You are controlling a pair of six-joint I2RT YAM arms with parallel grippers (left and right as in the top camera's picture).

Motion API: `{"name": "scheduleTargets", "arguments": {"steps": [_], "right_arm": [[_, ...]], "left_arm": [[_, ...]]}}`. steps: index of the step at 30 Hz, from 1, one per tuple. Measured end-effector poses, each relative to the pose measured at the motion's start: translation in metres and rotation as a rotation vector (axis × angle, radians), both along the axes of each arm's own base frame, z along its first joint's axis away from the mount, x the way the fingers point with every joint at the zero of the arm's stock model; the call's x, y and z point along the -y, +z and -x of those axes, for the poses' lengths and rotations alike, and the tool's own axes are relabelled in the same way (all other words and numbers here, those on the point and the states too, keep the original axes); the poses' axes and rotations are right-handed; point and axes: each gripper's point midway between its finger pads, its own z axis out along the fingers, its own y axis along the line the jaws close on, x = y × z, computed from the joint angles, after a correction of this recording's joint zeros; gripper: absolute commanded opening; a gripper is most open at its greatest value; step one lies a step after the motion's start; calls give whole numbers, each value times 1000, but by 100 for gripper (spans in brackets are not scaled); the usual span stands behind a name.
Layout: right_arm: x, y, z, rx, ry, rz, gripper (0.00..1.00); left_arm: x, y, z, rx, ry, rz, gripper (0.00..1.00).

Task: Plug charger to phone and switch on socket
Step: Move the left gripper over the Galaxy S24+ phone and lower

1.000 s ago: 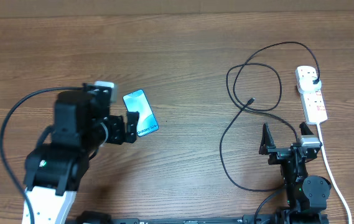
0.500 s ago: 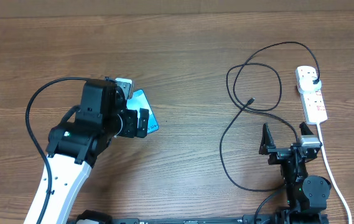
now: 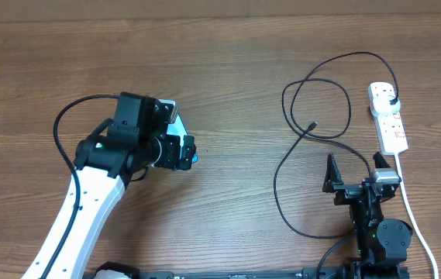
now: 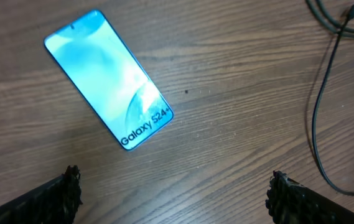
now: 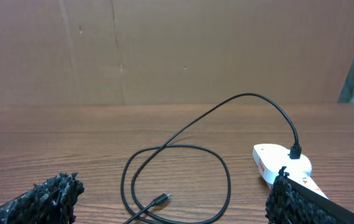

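Note:
The phone [image 4: 108, 78], lit blue-teal with dark text at its near end, lies flat on the wooden table. In the overhead view only a strip of its screen and a blue corner [image 3: 196, 157] show around my left gripper [image 3: 181, 151]. My left gripper [image 4: 173, 196] is open and empty, hovering well above the phone. The black charger cable [image 3: 313, 77] lies in loops at right, its small connector [image 3: 313, 125] free on the table and its plug [image 3: 391, 101] seated in the white socket strip [image 3: 388, 116]. My right gripper [image 3: 354, 172] is open and empty, near the table's front edge.
The strip's thick white lead [image 3: 414, 217] runs toward the front edge just right of my right arm. A low loop of the charger cable [image 3: 282, 201] lies left of the right gripper. In the right wrist view the connector [image 5: 160, 199] and the strip [image 5: 282, 163] lie ahead.
My left arm has swung right and forward over the phone, now covering most of it from above. The right arm, cable and strip have not moved.

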Motion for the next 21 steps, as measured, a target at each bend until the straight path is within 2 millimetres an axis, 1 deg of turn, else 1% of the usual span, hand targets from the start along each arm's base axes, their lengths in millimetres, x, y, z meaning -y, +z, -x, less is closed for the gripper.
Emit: {"name": "scheduleTargets", "arguments": {"steps": [4,8,13,21], "right_arm": [[0,0,0,0,0,0,100],[0,0,0,0,0,0,100],[0,0,0,0,0,0,100],[0,0,0,0,0,0,100]], "left_arm": [[0,-15,-3,-64,60,4,100],[-11,-32,-8,-130,204,-24,100],[-20,-49,-19,-163,350,-47,100],[-21,-79,-33,-212,443,-62,100]]}}
